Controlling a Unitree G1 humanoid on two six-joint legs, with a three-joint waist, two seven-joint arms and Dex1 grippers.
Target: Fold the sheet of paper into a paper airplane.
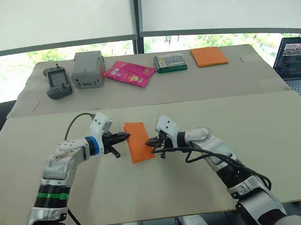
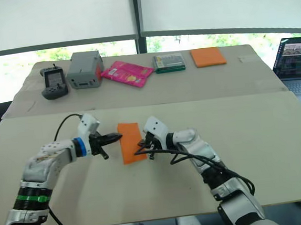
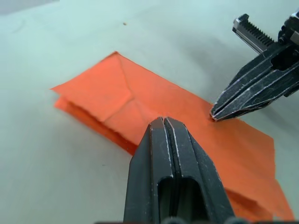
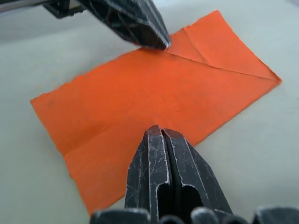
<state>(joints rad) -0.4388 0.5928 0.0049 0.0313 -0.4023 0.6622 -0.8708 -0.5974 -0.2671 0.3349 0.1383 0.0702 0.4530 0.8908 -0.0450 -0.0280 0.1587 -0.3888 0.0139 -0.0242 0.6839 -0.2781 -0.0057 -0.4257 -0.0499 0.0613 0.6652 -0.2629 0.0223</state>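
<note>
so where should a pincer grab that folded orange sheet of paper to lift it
Probably at a free edge, not from straight above: the thin, folded orange sheet of paper lies flat on the pale table. The short edge nearer the robot is uncovered, so slide one finger under there. The shut left pincer and shut right pincer sit at its long sides.

Arms: white-grey shells, black joints | left arm (image 1: 65,162): blue ring, green band | black cables looped | black ridged, scuffed fingers (image 3: 173,163)
</note>
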